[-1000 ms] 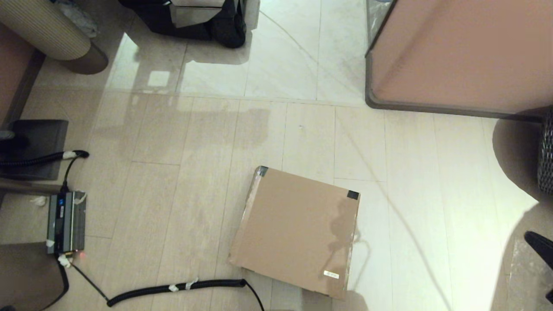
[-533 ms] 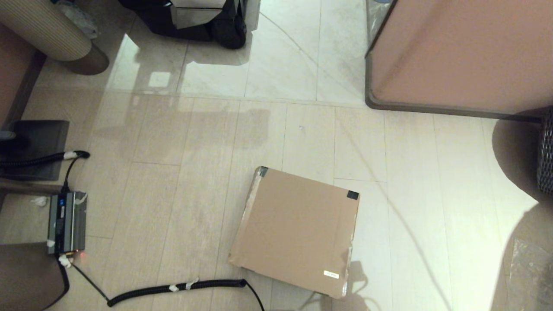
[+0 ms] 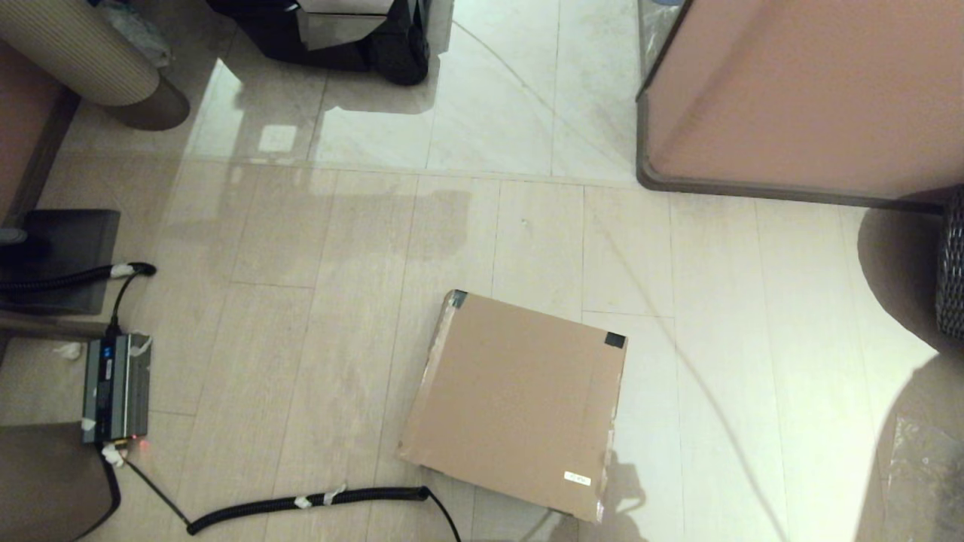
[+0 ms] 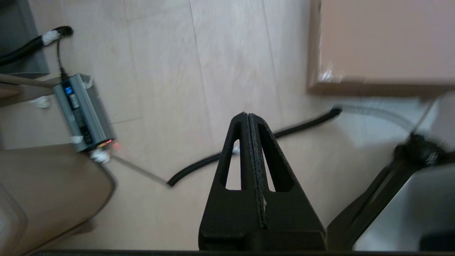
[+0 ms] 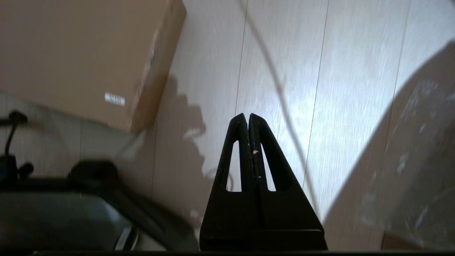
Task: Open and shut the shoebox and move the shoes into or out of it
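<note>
Fingers on both arms pressed flat together, nothing held. Left gripper (image 4: 249, 115) hangs over bare floor (image 3: 316, 339) w/ the shoebox (image 3: 520, 403) off to its far right; right gripper (image 5: 247, 115) hangs over floor w/ the box off to its far left. Neither arm shows in the head view.

Shoebox: lid down, lying flat on the floor, slightly skewed to the floorboards. Nearly square, so no real long axis to speak of. Black tape (image 3: 615, 339) on the two far corners. Shoes not visible anywhere, presumably inside, can't confirm.

Key relation: box sits between the two grippers and ahead of them. In the wrist views the right gripper looks nearer to the box's near right corner, by the label; left is just off the near left corner, past the black coiled cable (image 3: 316, 500). My guess is the right arm is better placed for a lid edge, but close call.

Writing: small white label (image 3: 578, 477) near the box's near right corner, text too small to read. Grey power unit (image 3: 115, 388), well left of the box, has a blue panel, also unreadable.
</note>
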Controlling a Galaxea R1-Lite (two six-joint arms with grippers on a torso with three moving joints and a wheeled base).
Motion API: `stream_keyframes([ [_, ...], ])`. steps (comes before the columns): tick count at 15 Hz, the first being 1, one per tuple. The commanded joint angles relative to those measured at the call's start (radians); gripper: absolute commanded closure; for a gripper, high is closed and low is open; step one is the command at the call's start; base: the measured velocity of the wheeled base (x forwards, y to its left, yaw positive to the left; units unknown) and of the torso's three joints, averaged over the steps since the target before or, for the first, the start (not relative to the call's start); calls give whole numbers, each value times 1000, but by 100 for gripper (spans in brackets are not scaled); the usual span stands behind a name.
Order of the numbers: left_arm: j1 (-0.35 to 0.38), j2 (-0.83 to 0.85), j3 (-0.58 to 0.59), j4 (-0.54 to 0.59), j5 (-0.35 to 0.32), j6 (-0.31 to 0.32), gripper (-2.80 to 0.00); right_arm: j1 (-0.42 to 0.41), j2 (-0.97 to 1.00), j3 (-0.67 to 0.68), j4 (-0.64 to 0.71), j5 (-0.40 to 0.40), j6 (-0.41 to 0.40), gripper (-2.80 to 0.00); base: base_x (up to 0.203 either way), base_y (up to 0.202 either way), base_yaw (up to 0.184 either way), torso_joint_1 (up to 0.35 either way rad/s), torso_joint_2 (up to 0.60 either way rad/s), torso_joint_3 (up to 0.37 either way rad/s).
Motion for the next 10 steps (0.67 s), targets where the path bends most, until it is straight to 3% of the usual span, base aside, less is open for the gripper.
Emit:
stream_keyframes([
  [1, 0, 0, 24, -61, -14, -43, 0, 6, -154, 20, -45, 7, -6, 0, 0, 0, 0, 0, 0, 0],
  [4, 0, 0, 84, -131, -25, -208, 0, 10, -147, 30, -69, 11, -7, 0, 0, 0, 0, 0, 0, 0],
  [10, 0, 0, 82, -141, -22, -229, 0, 10, -147, 30, -70, -8, 14, 0, 0, 0, 0, 0, 0, 0],
])
